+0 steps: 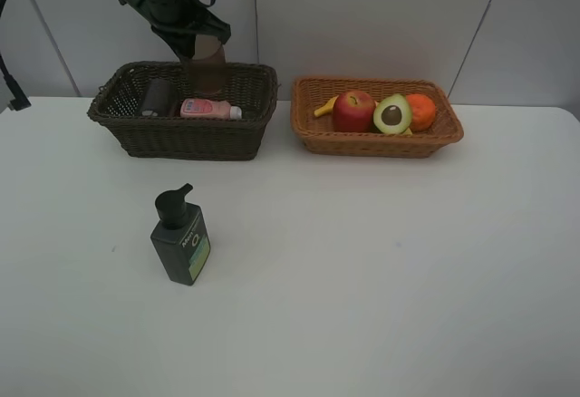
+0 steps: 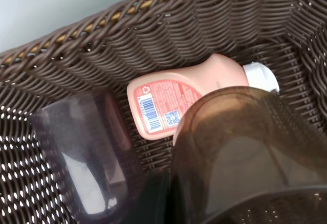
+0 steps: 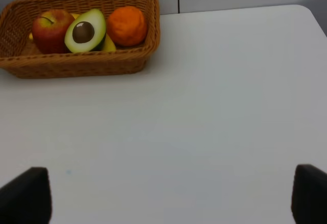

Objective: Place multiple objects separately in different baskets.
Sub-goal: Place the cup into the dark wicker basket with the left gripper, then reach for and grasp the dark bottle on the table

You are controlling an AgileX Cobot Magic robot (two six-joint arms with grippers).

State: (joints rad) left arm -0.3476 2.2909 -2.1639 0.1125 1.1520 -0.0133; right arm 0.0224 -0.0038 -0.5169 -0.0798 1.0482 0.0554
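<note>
My left gripper [image 1: 196, 42] hangs over the dark brown basket [image 1: 136, 134], shut on a translucent brownish cup [image 1: 210, 63] that shows large in the left wrist view [image 2: 245, 152]. Inside that basket lie a second cup [image 1: 157, 96] [image 2: 87, 157] and the pink bottle [image 1: 208, 109] [image 2: 179, 93] on its side. The dark green pump bottle [image 1: 181, 238] stands upright on the table in front. The light basket [image 1: 362, 143] [image 3: 76, 65] holds the apple [image 1: 353, 111] [image 3: 50, 28], avocado half [image 1: 392, 114] [image 3: 85, 30], orange [image 1: 420, 110] [image 3: 127, 25] and banana [image 1: 325, 106]. My right gripper [image 3: 166, 198] is open above bare table, its fingertips [image 3: 25, 193] wide apart.
The white table [image 1: 381, 270] spreads in front of both baskets. A pale wall stands right behind them. The right arm is outside the exterior view.
</note>
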